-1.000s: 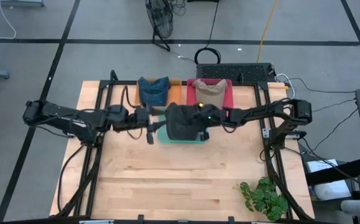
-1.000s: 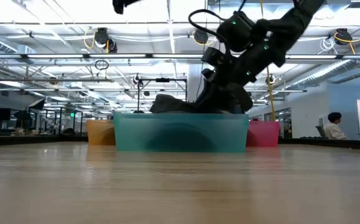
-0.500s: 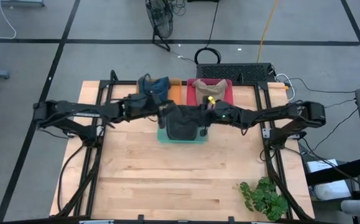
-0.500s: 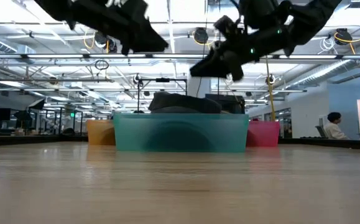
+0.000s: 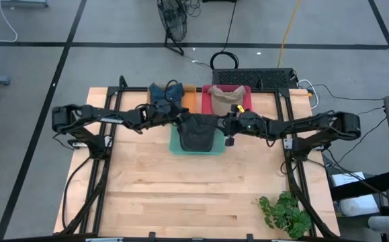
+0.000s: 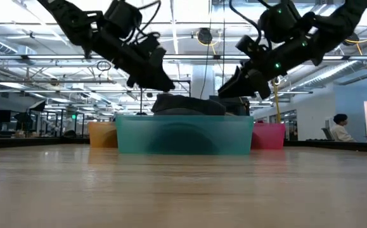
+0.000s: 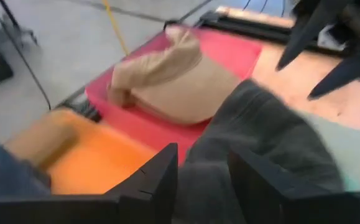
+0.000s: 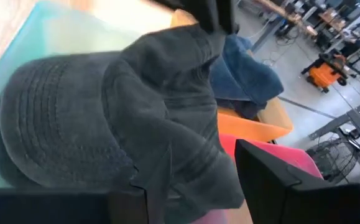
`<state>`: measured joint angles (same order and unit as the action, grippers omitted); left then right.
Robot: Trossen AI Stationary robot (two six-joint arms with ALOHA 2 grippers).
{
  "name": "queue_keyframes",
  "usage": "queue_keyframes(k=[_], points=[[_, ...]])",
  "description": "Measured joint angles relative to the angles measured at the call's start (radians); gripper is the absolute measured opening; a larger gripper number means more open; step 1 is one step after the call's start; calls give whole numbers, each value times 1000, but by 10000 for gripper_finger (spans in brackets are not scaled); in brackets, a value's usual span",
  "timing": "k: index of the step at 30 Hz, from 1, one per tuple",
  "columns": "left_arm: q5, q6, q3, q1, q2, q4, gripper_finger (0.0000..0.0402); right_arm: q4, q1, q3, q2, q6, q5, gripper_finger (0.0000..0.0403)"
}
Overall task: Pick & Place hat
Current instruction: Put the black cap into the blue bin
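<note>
A dark grey hat (image 5: 195, 132) lies in the teal bin (image 5: 175, 149) at the table's middle, its crown rising above the bin's rim in the low view (image 6: 186, 104). My left gripper (image 5: 183, 118) hangs open just above the hat's far left part (image 6: 169, 87), touching nothing. My right gripper (image 5: 226, 125) hangs open above and to the right of the hat (image 6: 224, 92), clear of it. In the right wrist view the hat (image 8: 74, 124) fills the space beyond my open fingers.
Behind the teal bin stand an orange bin (image 5: 190, 99) with a blue hat (image 5: 164, 94) in it and a red bin (image 5: 244, 107) holding a tan hat (image 5: 226, 99). A green plant (image 5: 285, 214) sits at the near right corner. Bare wood lies toward the near edge.
My right gripper has let go of the dark hat, risen and drawn back toward the table's right edge; the hat now lies loose in the teal bin. My left gripper has swung toward the far edge and the middle, sinking toward the hat.
</note>
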<state>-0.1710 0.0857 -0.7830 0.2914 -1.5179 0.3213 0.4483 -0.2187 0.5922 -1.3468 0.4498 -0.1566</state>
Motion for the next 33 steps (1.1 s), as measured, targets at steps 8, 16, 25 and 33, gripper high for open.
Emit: queue_keyframes(k=[8,16,25,33], points=[[17,48,0,35,-45,-83,150,250,-4,-90,-41,-54,3,142],[16,49,0,27,-52,-57,150,426,-10,-94,-184,-121,4,122],[22,51,0,20,-52,-97,149,451,-37,-90,-302,-166,2,88],[111,50,0,22,-52,-137,150,428,-35,-93,-260,-178,3,67]])
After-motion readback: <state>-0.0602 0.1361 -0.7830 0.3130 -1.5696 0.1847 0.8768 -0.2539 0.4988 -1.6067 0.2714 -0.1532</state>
